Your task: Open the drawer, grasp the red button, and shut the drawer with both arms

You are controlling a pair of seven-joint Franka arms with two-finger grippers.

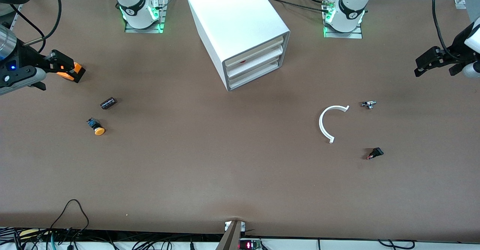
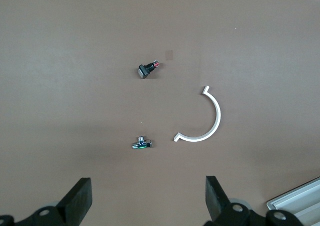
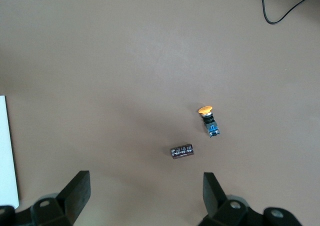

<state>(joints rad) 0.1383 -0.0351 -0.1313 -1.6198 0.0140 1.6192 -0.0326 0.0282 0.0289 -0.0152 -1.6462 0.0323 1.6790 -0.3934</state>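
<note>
The white cabinet (image 1: 236,17) stands at the middle of the table, near the robots' bases, with three stacked drawers (image 1: 258,60), all pushed in. A small red spot (image 1: 242,61) shows in a slit between the upper drawers; I cannot tell if it is the red button, which is otherwise hidden. My left gripper (image 1: 425,63) (image 2: 148,196) hangs open and empty over the left arm's end of the table. My right gripper (image 1: 63,64) (image 3: 145,191) hangs open and empty over the right arm's end.
An orange-yellow button (image 1: 96,127) (image 3: 209,120) and a dark cylinder (image 1: 108,102) (image 3: 182,151) lie toward the right arm's end. A white arc (image 1: 324,124) (image 2: 207,126), a small metal part (image 1: 369,104) (image 2: 141,144) and a black-and-red part (image 1: 375,153) (image 2: 146,69) lie toward the left arm's end.
</note>
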